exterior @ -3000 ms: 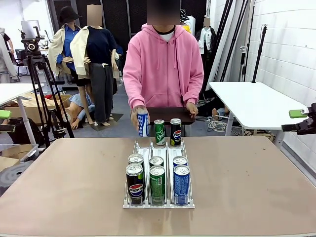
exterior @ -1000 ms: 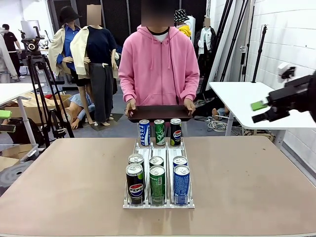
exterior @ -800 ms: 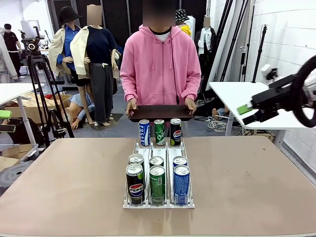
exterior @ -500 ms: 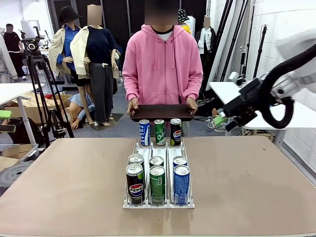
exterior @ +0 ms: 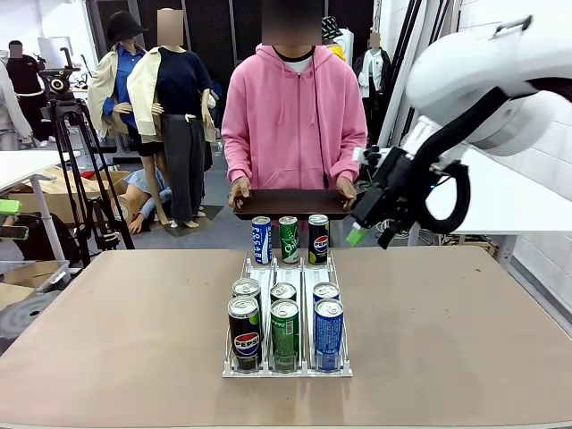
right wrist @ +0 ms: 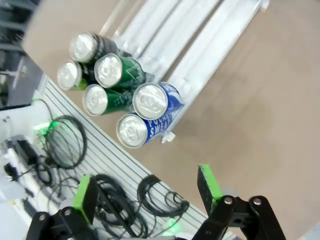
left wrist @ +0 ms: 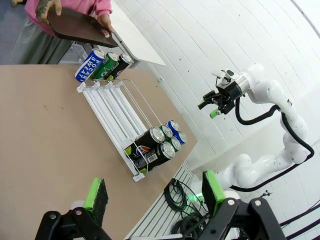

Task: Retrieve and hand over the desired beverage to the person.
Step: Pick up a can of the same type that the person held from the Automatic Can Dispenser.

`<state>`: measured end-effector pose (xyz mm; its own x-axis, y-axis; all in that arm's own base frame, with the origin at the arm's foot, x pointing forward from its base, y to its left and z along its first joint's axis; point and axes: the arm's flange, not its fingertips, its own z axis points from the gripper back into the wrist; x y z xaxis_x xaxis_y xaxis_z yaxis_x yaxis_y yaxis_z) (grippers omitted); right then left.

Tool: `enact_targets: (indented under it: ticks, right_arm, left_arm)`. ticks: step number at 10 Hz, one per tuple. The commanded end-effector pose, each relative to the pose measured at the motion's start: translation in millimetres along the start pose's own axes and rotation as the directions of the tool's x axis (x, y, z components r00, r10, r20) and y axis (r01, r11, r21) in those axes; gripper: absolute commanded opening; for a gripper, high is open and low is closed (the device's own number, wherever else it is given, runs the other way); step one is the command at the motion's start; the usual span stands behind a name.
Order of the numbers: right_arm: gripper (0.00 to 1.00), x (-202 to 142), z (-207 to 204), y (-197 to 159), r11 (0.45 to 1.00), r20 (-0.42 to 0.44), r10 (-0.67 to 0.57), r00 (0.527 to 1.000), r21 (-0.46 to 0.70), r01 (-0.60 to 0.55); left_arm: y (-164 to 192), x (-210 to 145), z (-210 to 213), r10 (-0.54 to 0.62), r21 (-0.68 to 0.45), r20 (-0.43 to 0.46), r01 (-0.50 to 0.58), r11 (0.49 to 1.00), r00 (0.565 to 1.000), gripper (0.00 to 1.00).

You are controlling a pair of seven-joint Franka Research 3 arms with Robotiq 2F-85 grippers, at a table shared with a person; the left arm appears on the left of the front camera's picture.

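**Front view.** The person (exterior: 293, 116) stands at the far side of the table (exterior: 447, 340), holding a dark tray (exterior: 290, 204) in both hands. A white three-lane rack (exterior: 286, 268) lies mid-table. At its far end, in front of the tray, stand a blue can (exterior: 261, 240), a green can (exterior: 289, 239) and a black can (exterior: 318, 239). Six more cans (exterior: 285, 331) cluster at its near end, two to each lane. The right gripper (exterior: 368, 237) hangs in the air to the right of the far cans, near the tray's right end, its fingers spread wide and empty.

**Left wrist view.** The left gripper (left wrist: 154, 192) is likewise wide open, holding nothing, well apart from the rack.
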<state>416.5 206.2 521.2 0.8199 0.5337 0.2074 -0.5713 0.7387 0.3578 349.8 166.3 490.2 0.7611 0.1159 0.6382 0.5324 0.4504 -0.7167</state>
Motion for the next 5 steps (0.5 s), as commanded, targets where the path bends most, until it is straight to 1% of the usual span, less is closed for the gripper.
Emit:
enact_targets:
  ticks: [1,4,5]
  right_arm:
    - [1.0,22,-22,10,0.995,-0.092,-0.027,0.995,-0.097,0.018]
    - [1.0,34,-62,36,0.99,-0.145,-0.018,0.989,-0.139,-0.003]
    - [1.0,35,-72,44,0.984,-0.143,-0.023,0.989,-0.176,-0.002]
  left_arm:
    - [-1,0,2,-0.002,-0.013,0.012,0.002,1.0,1.0,1.0]
    - [-1,0,2,-0.002,-0.013,0.012,0.002,1.0,1.0,1.0]
    - [-1,0,2,-0.002,-0.013,0.012,0.002,1.0,1.0,1.0]
